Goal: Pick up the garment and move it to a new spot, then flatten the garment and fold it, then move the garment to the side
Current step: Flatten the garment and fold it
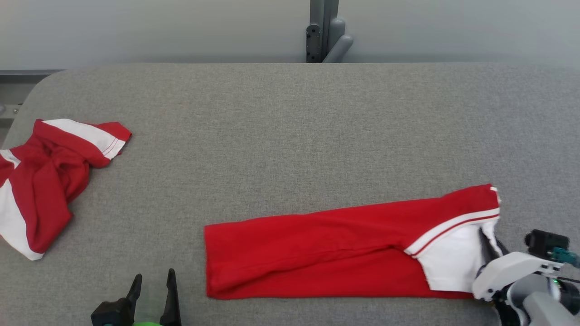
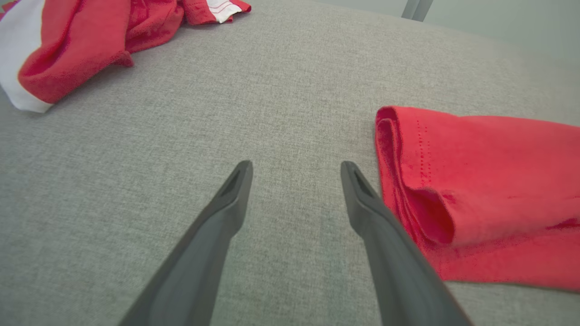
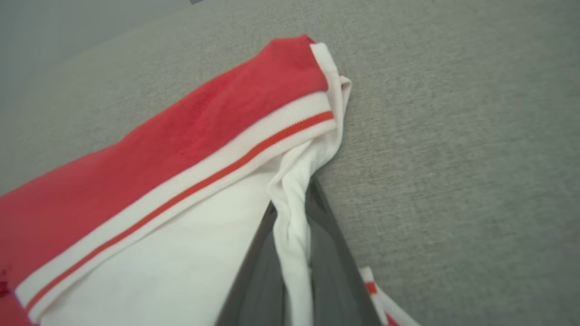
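A red garment [image 1: 326,244] with a white panel and striped trim lies folded into a long strip across the grey table [image 1: 290,136]. My right gripper [image 1: 489,242] is shut on the garment's white edge at its right end. In the right wrist view a pinched ridge of white cloth [image 3: 294,226] runs between the two dark fingers [image 3: 326,253], beside the garment's red and white body [image 3: 181,172]. My left gripper [image 1: 153,283] stands open near the front edge, just left of the strip's left end. The left wrist view shows that folded red end [image 2: 476,194] beside the open left gripper [image 2: 294,170].
A second red and white garment [image 1: 45,176] lies crumpled at the table's left edge; its near part [image 2: 77,40] shows at the top of the left wrist view. A grey post [image 1: 324,29] rises behind the table's far edge.
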